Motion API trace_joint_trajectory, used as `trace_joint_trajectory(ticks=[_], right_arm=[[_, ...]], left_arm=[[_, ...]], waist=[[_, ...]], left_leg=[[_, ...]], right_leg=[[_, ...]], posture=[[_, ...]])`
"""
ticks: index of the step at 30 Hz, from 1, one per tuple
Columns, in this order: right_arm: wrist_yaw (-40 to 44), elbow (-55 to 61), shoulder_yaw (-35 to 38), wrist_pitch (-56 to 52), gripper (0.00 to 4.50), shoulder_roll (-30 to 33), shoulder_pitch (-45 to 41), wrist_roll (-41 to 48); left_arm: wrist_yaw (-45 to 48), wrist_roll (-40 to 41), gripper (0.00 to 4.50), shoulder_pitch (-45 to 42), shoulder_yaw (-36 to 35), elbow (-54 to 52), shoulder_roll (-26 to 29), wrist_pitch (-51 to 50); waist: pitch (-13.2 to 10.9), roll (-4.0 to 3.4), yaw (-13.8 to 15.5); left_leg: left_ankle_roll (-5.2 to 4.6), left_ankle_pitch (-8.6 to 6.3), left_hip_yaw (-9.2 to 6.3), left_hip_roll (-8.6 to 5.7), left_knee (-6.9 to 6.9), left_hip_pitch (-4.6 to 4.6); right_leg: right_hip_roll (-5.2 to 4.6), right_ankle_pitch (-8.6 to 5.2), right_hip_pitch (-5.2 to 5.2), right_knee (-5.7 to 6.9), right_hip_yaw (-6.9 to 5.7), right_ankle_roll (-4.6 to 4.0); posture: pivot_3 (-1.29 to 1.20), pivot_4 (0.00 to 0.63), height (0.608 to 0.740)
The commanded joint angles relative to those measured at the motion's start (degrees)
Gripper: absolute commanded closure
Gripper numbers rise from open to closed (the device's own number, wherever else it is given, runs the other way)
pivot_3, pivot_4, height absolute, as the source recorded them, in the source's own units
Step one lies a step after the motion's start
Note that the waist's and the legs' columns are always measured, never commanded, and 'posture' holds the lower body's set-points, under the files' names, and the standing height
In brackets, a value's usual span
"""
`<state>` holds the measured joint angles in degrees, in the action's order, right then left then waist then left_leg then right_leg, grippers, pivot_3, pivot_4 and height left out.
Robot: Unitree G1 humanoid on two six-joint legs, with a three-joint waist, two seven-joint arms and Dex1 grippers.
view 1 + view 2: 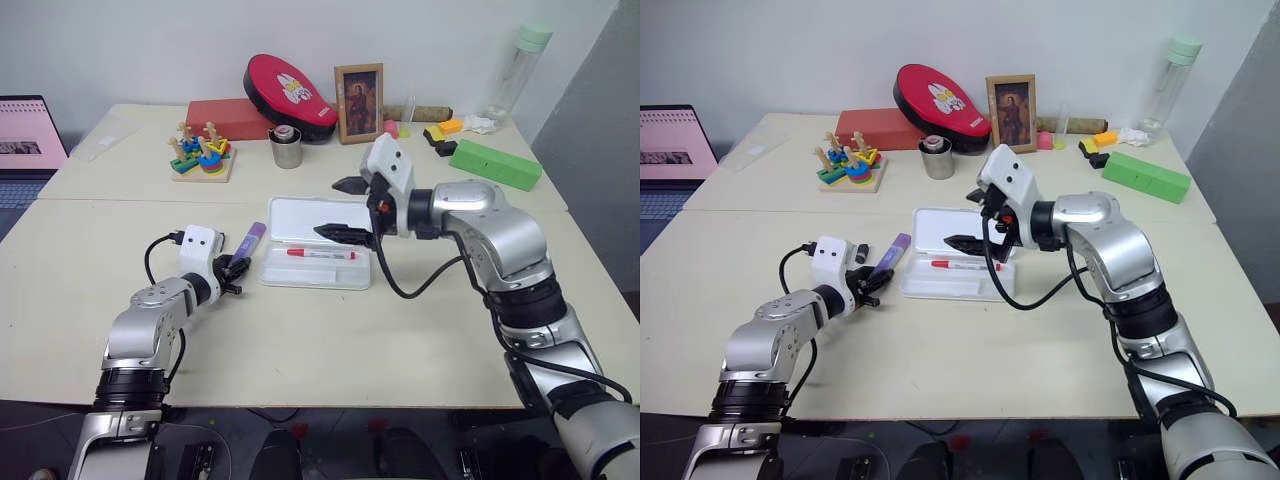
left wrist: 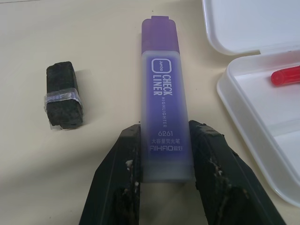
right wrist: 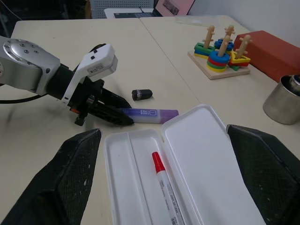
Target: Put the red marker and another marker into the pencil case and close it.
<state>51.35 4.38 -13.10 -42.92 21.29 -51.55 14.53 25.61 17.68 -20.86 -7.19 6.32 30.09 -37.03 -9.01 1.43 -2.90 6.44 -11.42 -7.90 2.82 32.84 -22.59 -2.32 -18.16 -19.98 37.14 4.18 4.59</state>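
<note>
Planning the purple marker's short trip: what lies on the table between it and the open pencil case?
Nothing: in the left wrist view, bare table separates the purple marker from the pencil case. The small black item lies on the marker's other side.

The pencil case (image 1: 318, 245) is a white plastic hinged box with rounded corners, lying open on the counter (image 1: 330, 330), lid laid flat behind the tray. The red marker (image 1: 322, 254), a slim white barrel with a red cap, lies flat inside the tray, lengthwise. The lavender highlighter (image 2: 163, 93), with a darker purple cap and pale printed body, lies on the counter just beside the case, its rear end between the left claw's (image 2: 164, 154) fingers (image 2: 126, 159).
</note>
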Motion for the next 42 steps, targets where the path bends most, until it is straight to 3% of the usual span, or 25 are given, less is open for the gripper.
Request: trace_joint_trajectory(ticks=[1,6,12,15,22,28,33,42], right_arm=[[0.22,2.54,0.27,0.38,0.00,0.62,-0.04,0.93],[1.88,4.49,1.20,0.80,0.00,1.93,1.36,2.78],[4.58,7.88,3.24,1.81,0.00,5.37,3.58,5.91],[4.23,7.93,3.82,2.77,0.00,6.74,4.16,5.98],[4.04,8.19,5.63,3.40,0.00,9.57,5.56,6.43],[2.22,11.54,6.99,1.75,0.00,11.33,8.33,7.09],[0.06,15.09,8.05,-0.24,0.00,12.42,10.93,7.98],[-3.08,18.56,9.19,-2.76,0.00,13.19,13.46,9.03]], left_arm=[[0.36,-0.19,3.29,-0.03,-0.33,-0.42,-0.25,-0.12],[2.37,1.39,3.29,0.39,-3.91,-2.26,1.45,3.90],[13.44,7.66,3.29,-0.25,-11.63,-5.89,6.73,12.50],[20.42,10.60,3.29,-3.53,-11.87,-5.21,10.19,13.31],[42.40,5.28,3.29,-11.45,2.96,0.74,16.20,20.36],[55.45,-4.65,3.29,-22.48,15.02,16.36,16.69,29.93],[60.89,-9.79,3.29,-27.61,19.00,26.66,15.42,39.04],[64.48,-17.03,3.29,-33.81,23.25,38.04,12.47,44.74]], waist=[[0.00,0.00,0.00],[0.00,0.00,-0.04],[-0.01,-0.01,-0.13],[-0.01,0.00,0.11],[-0.07,-0.09,0.47],[-0.07,-0.10,0.44],[-0.08,-0.12,-0.22],[-0.08,-0.11,-0.28]], left_leg=[[0.00,0.00,0.00,0.00,0.00,0.00],[0.00,0.00,0.00,0.00,0.00,-0.01],[0.01,0.00,0.00,0.01,-0.02,-0.14],[0.01,0.00,-0.01,0.01,-0.02,-0.13],[0.00,0.00,0.01,-0.01,0.00,-0.12],[-0.01,0.00,0.02,0.00,-0.01,-0.17],[-0.02,0.00,0.01,0.00,-0.02,-0.22],[-0.04,0.01,0.00,0.00,0.02,-0.23]], right_leg=[[0.00,0.00,0.00,0.00,0.00,0.00],[0.00,0.00,0.00,-0.01,0.00,0.00],[0.00,0.00,-0.11,-0.08,0.00,0.00],[0.00,-0.01,-0.10,-0.09,-0.03,0.01],[0.00,0.00,-0.05,-0.12,-0.03,0.03],[0.02,0.00,-0.09,-0.12,-0.03,0.02],[0.02,-0.01,-0.13,-0.12,-0.03,0.01],[0.02,-0.01,-0.12,-0.07,-0.03,0.02]], posture=[[0.00,0.150,0.740],[0.00,0.150,0.740],[0.00,0.150,0.740],[0.00,0.150,0.740],[0.00,0.150,0.740],[0.00,0.150,0.740],[0.00,0.150,0.740],[0.00,0.150,0.740]])
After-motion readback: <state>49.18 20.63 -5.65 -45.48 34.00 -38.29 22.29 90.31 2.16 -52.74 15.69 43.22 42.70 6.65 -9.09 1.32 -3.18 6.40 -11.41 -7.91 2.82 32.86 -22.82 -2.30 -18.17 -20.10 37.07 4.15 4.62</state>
